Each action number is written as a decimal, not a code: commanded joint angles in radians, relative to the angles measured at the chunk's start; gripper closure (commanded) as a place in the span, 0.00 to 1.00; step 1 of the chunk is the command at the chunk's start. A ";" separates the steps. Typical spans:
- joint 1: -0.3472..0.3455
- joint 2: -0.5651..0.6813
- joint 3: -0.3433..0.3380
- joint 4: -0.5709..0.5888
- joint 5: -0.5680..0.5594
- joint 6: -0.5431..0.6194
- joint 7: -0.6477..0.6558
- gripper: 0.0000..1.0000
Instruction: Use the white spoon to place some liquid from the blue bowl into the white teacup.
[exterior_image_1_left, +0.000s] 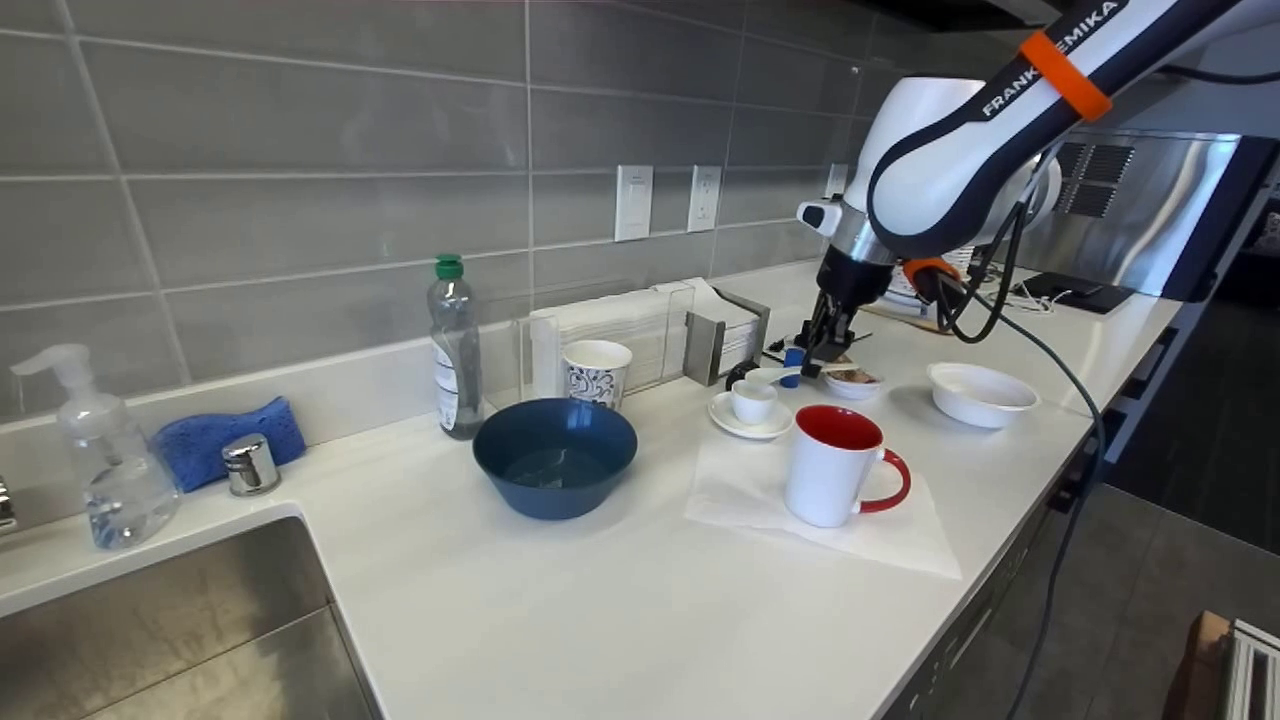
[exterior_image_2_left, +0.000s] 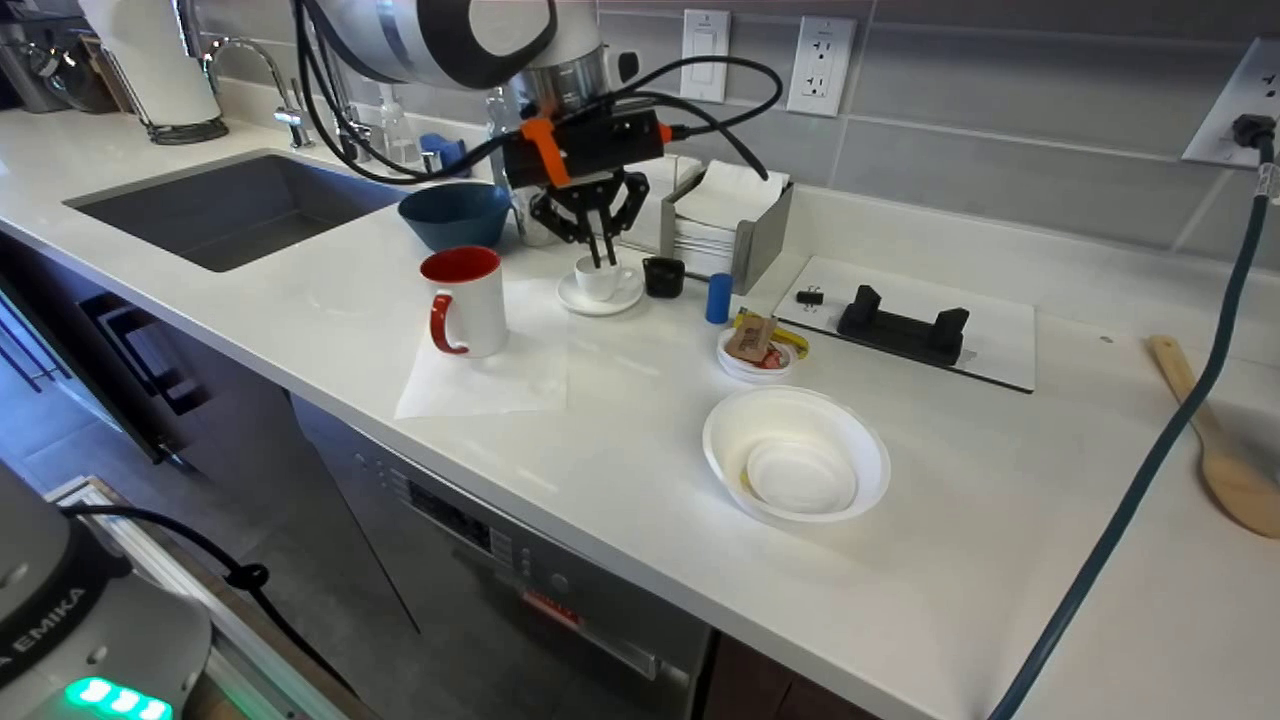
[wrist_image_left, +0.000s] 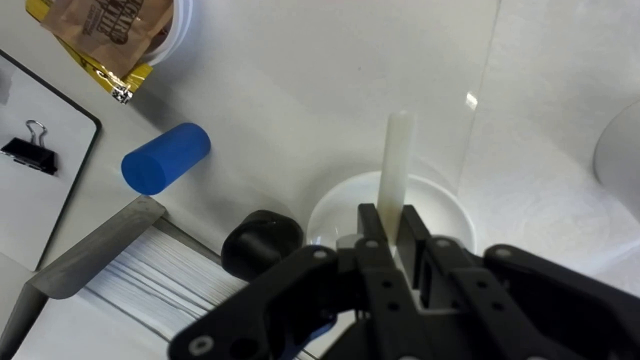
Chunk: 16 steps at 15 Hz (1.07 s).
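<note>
My gripper (exterior_image_1_left: 812, 368) is shut on the white spoon (wrist_image_left: 395, 160), whose pale handle sticks out between the fingertips in the wrist view. Its scooping end lies level just above the rim of the white teacup (exterior_image_1_left: 752, 405) in an exterior view. The cup stands on its saucer (exterior_image_2_left: 625, 302), directly below the gripper (exterior_image_2_left: 605, 262). From the wrist, the saucer (wrist_image_left: 345, 207) shows but the cup is mostly hidden behind the gripper. The dark blue bowl (exterior_image_1_left: 555, 495) stands nearer the sink, with a pale glint inside. Whether the spoon holds liquid I cannot tell.
A white mug (exterior_image_2_left: 485, 310) with a red handle stands on a paper sheet close to the cup. A black object (wrist_image_left: 260, 245), a blue cylinder (wrist_image_left: 167, 157) and a napkin holder (exterior_image_2_left: 770, 235) crowd the wall side. A patterned cup (exterior_image_1_left: 597, 378) sits behind the blue bowl.
</note>
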 joint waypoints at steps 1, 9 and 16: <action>-0.003 0.015 0.012 0.028 -0.092 -0.022 0.077 0.97; 0.004 0.014 0.017 0.039 -0.262 -0.055 0.190 0.97; 0.018 0.016 0.038 0.065 -0.380 -0.111 0.265 0.97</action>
